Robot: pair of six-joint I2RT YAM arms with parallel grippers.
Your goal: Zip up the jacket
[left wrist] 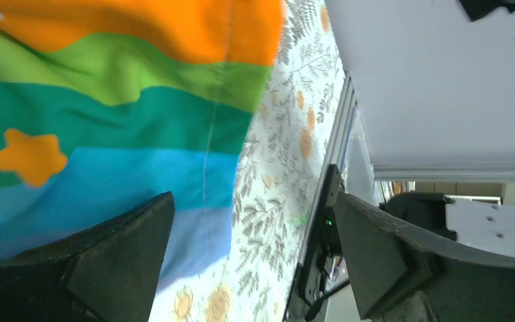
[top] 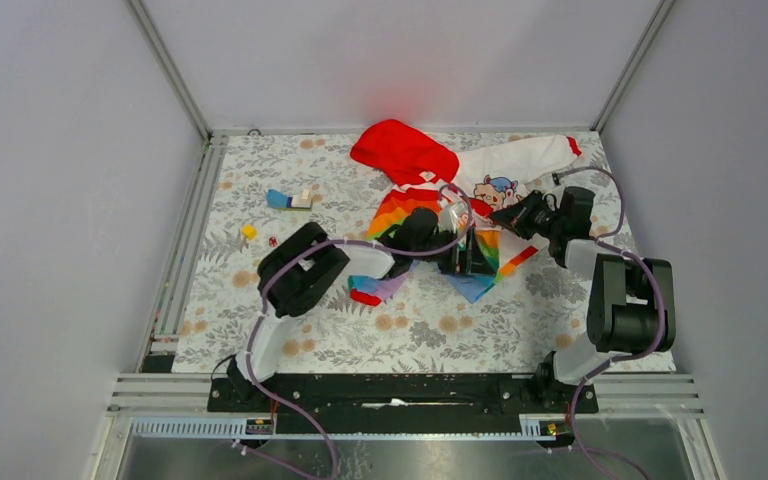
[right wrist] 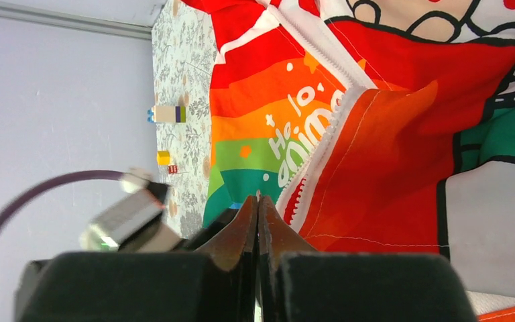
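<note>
The jacket (top: pixel 440 215) lies crumpled at the back middle of the table, its red hood (top: pixel 405 150) at the rear and a white sleeve (top: pixel 520 160) stretched to the right. My left gripper (top: pixel 470 255) hovers over the lower hem. In the left wrist view the left gripper (left wrist: pixel 255 248) is open with nothing between its fingers, and the rainbow fabric (left wrist: pixel 107 121) lies just left of them. My right gripper (top: pixel 508 213) sits at the jacket's right front. In the right wrist view the right gripper (right wrist: pixel 258 201) is shut, its tips against the white zipper teeth (right wrist: pixel 322 134). A pinch on cloth cannot be made out.
A blue and white block (top: pixel 290 200), a yellow block (top: pixel 249 232) and a tiny red piece (top: pixel 272 241) lie left of the jacket on the floral tablecloth (top: pixel 410 330). Grey walls close in three sides. A metal rail (top: pixel 185 250) runs along the left edge.
</note>
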